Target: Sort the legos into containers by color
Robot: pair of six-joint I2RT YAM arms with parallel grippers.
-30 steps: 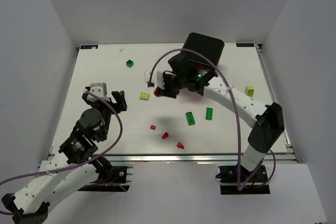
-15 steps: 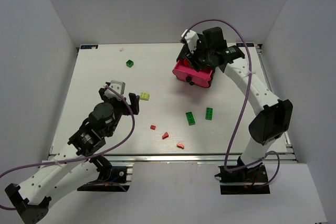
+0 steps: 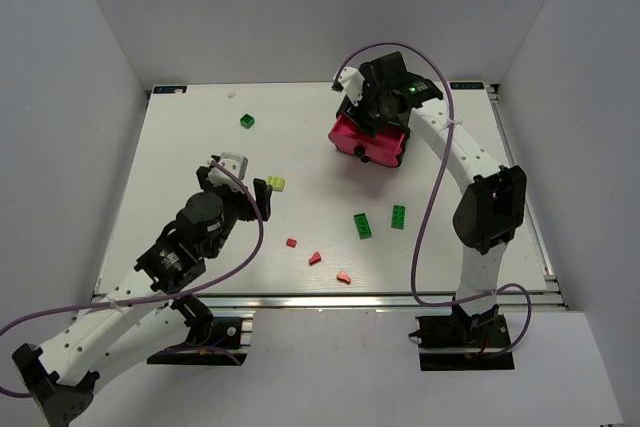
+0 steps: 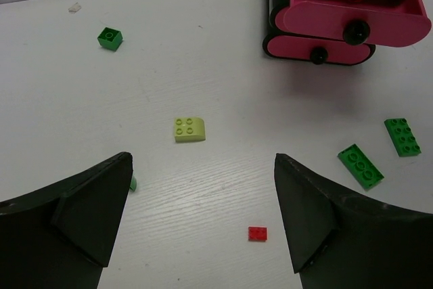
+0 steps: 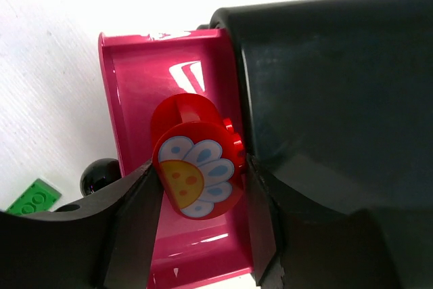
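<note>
My right gripper [image 3: 378, 112] is shut on a red lego with a daisy print [image 5: 199, 167] and holds it over the open top pink drawer [image 5: 132, 93] of the black cabinet [image 5: 325, 86]. The drawers [image 3: 350, 135] stand at the back middle of the table. My left gripper [image 3: 262, 192] is open and empty, just short of the lime-yellow block [image 4: 189, 129]. A small flat red bit [image 4: 257, 233] lies on the table beyond its fingers. The dark green cube [image 3: 247, 121] is at the back left. Two green flat rectangles [image 3: 362, 226] [image 3: 399, 216] lie mid-table.
Three red bits [image 3: 291, 243] [image 3: 315, 258] [image 3: 344, 276] lie near the front edge. A tiny green piece [image 4: 133, 183] lies by my left finger. A small white scrap [image 3: 231, 94] is at the back left. Grey walls surround the table.
My right gripper has swung from mid-table back to the cabinet with the red lego, now over the open drawer. My left gripper has reached forward towards the lime-yellow block.
</note>
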